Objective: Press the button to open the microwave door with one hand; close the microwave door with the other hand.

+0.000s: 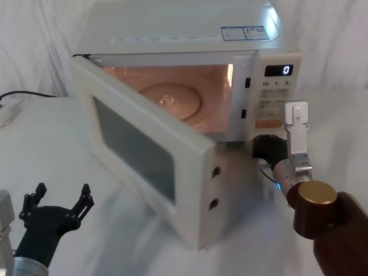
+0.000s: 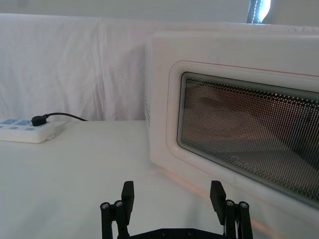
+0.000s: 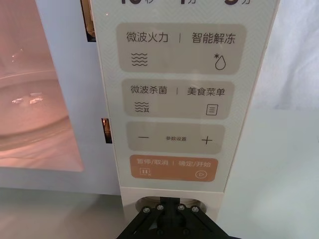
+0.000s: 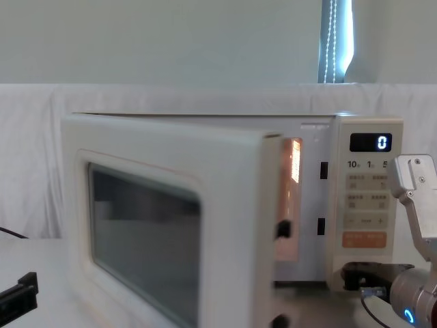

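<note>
The left gripper (image 1: 60, 202), a black blocky unit with notched jaws, hovers low over the white-draped bench (image 1: 46, 144) with its fingers spread wide and nothing between them. It sits just in front of the outer face of the wide cream microwave door (image 1: 138, 144) with the dark rounded glass window, and apart from it.

The door stands swung out on its left hinge, roughly half open, latch edge nearest the robot; the cavity behind it is lit.

Handling judgement: the panel is rigid and light, and should swing freely on its hinge. No grasp is needed. Push flat on the raised cream frame near the latch edge, farthest from the hinge, not on the glass. A smooth frame may let a fingertip slide.

The right gripper (image 3: 169, 211), black with a grey metal wrist, is at the foot of the narrow control strip (image 3: 174, 99), against the cream pill-shaped button (image 3: 169, 204). Its fingers are closed.
</note>
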